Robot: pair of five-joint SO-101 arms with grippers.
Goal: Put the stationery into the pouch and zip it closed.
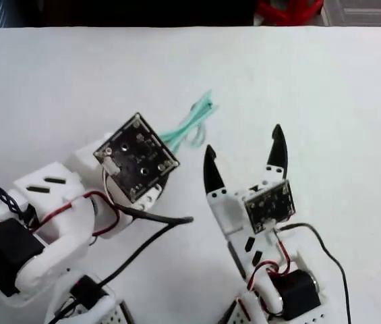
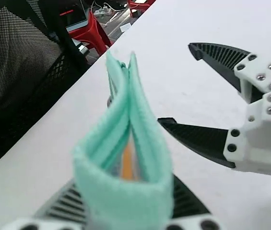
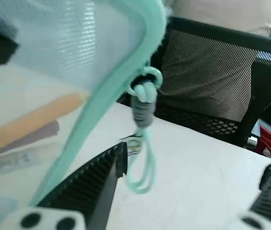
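Left gripper (image 2: 125,207) – clenched on the pouch (image 1: 191,123), which stands edge-up between its jaws above the white surface (image 1: 311,81). The pouch is mint-trimmed mesh. In the left wrist view its two trimmed edges are parted at the held end, and an orange pencil-like item (image 2: 127,165) shows in the gap. Other pieces lie inside the pouch, too blurred to identify.

Right gripper (image 1: 244,156) – released, its black fingers (image 1: 210,170) spread wide, just beside the pouch and apart from it. One finger lies near the pouch's trimmed edge.

The grey zipper pull (image 3: 144,108) sits on the pouch's edge, and a mint cord loop (image 3: 145,165) hangs below it.
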